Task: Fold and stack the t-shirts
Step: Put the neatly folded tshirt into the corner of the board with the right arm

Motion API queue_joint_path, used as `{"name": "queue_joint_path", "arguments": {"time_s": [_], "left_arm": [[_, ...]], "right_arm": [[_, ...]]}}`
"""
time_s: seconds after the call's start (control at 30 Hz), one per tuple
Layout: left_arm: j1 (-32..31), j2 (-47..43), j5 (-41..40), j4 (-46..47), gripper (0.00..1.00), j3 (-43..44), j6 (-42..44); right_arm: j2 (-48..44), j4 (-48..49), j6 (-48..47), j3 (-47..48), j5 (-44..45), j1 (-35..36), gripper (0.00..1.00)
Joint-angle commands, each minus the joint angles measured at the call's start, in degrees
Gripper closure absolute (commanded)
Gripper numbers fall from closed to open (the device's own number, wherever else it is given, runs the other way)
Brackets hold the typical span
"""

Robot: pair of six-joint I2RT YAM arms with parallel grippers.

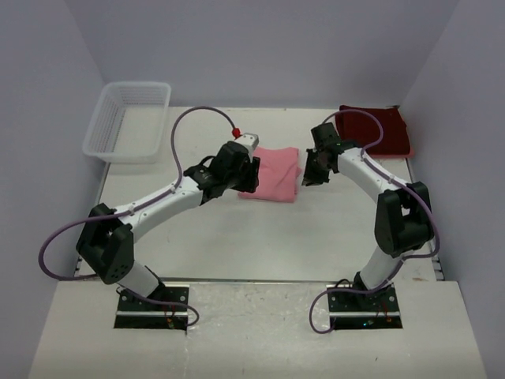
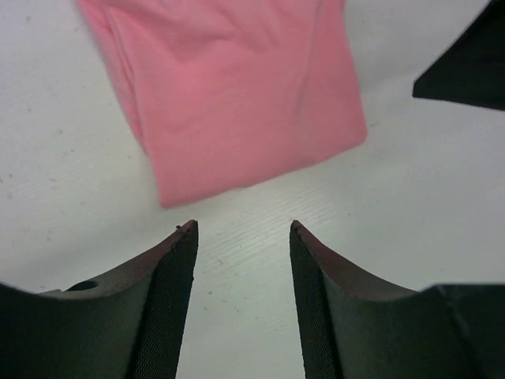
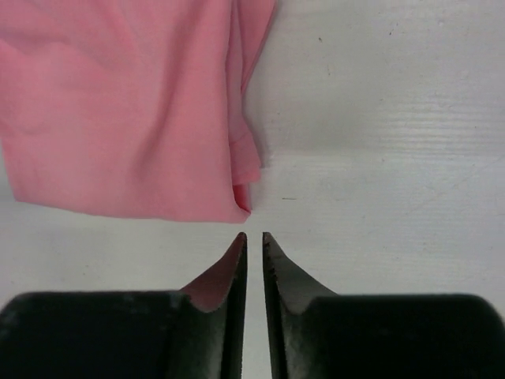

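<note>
Cloth is looking light, limp, floppy. Pink t-shirt (image 1: 272, 174) is lying folded at the centre of the table (image 1: 237, 237); maroon t-shirt (image 1: 377, 130) is resting at 1 o'clock. Left gripper (image 2: 243, 229) is hanging spread and empty; right gripper (image 3: 254, 235) is sitting nearly pressed together on nothing. Pinching all layers at 2 corners is probably working best, since loose folds slip open.

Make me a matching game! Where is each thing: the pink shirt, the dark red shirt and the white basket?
Things:
1. pink shirt
2. dark red shirt
3. basket

Places:
A. far left corner
B. in the middle
C. far right corner

Pairs: 1-B, 2-C, 3-A
</note>
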Motion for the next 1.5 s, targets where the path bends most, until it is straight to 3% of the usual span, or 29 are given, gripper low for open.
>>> {"name": "queue_joint_path", "arguments": {"time_s": [0.0,0.07,0.2,0.4,0.53,0.7,0.73,0.93,1.23,1.47], "left_arm": [[-3.9,-1.8,-9.2,1.6,0.49,-2.0,5.8],[-7.7,-0.8,-16.9,1.1,0.51,-2.5,7.5],[-14.8,2.6,-32.6,0.2,0.56,-3.1,9.3],[-23.0,11.5,-44.3,2.2,0.52,-3.6,17.0],[-25.6,13.5,-44.0,8.7,0.49,-4.5,22.7],[-28.7,11.8,-45.5,16.7,0.52,-6.7,32.8],[-29.4,11.3,-45.6,22.0,0.53,-8.4,36.5],[-32.4,14.3,-45.2,29.2,0.52,-10.2,45.0],[-32.9,20.9,-37.6,34.9,0.54,-8.7,53.4],[-29.2,22.7,-31.2,33.1,0.54,-5.6,55.3]], "right_arm": [[-3.7,0.7,-1.5,0.3,-1.3,-1.6,0.83],[-4.8,0.3,-1.7,0.4,-1.2,-3.0,0.71],[-8.1,0.1,-2.2,0.2,-2.9,-7.5,0.58],[-10.2,-0.2,-4.0,1.0,-7.5,-14.4,0.56],[-11.1,0.4,-4.8,0.5,-10.2,-14.6,0.56],[-12.6,2.9,-5.1,-2.8,-13.1,-14.5,0.55],[-12.6,3.1,-5.1,-3.2,-13.3,-14.5,0.55],[-12.4,3.9,-5.1,-4.2,-13.4,-14.6,0.55],[-13.5,4.0,-5.0,-3.9,-14.6,-15.8,0.55],[-15.5,4.0,-5.1,-4.2,-15.3,-16.3,0.55]]}}
